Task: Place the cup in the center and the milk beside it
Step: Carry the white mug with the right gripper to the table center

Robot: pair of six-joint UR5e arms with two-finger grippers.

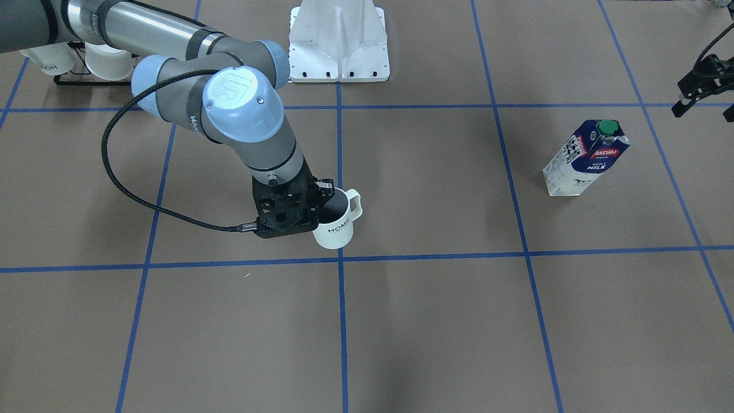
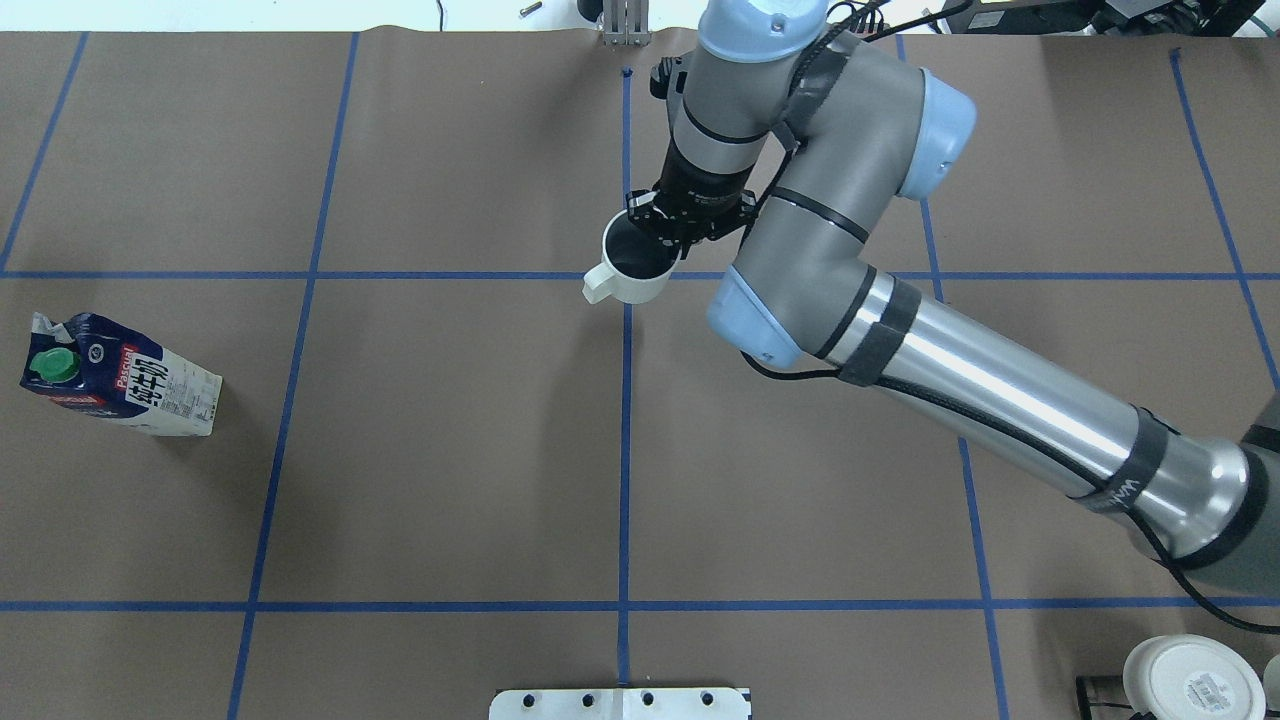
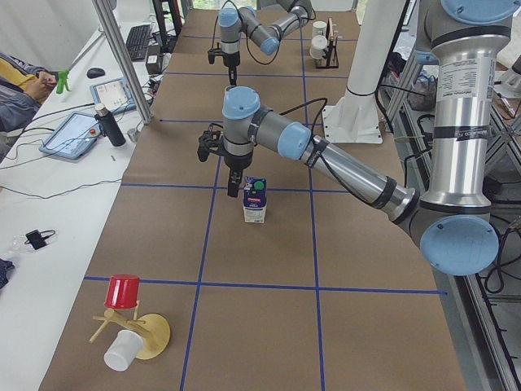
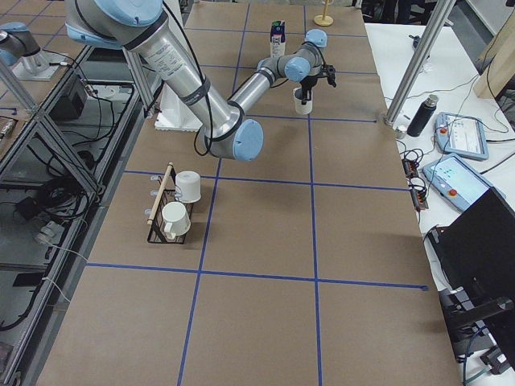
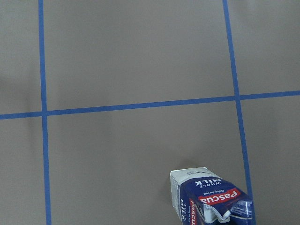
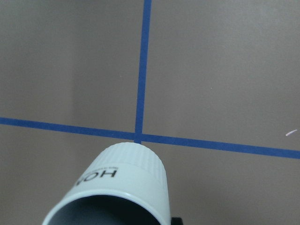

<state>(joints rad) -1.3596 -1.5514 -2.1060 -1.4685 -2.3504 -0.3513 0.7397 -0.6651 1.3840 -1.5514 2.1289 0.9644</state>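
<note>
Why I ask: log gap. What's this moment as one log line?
right gripper: shut on cup, at center crossing | left gripper: open | milk: upright, ungrasped

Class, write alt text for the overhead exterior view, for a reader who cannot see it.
The right claw grips a white cup by its rim at a crossing of blue tape lines on a brown table. A milk carton stands near the left edge.
</note>
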